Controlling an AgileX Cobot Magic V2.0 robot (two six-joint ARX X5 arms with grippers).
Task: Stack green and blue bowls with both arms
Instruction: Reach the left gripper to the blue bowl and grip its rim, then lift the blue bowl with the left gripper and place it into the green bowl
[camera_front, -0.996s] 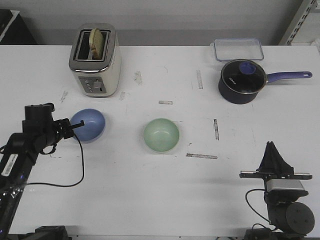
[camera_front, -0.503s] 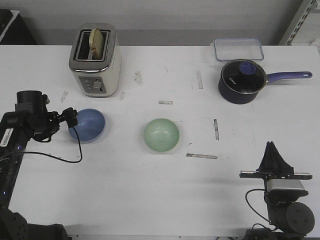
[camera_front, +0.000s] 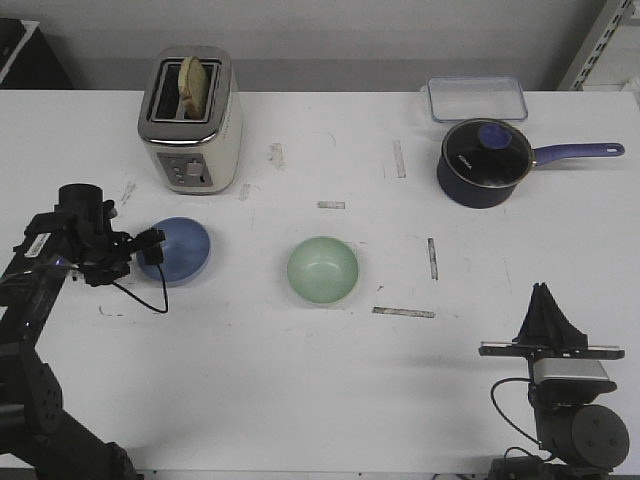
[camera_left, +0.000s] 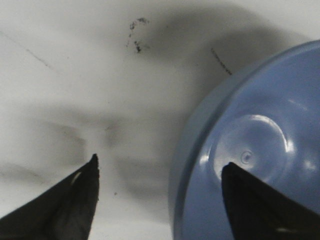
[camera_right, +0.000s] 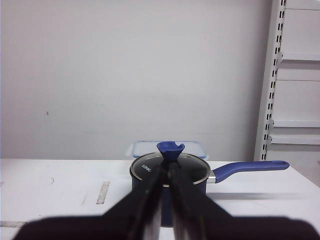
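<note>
Straddling the near rim of the blue bowl (camera_left: 250, 150) with the left claw (camera_front: 150, 247) spread apart, one finger inside, one outside, green bowl (camera_front: 322, 270) waiting well beyond, right claw (camera_front: 545, 305) pressed together far off, risking tipping on a shallow pinch.

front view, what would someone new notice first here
Probably the two pastel bowls on the white table: the green bowl upright near the middle, and the blue bowl to its left with the left gripper at its rim, jaws open, one inside the bowl and one outside. Next, the toaster with bread in it at back left and the dark blue saucepan at back right.
</note>
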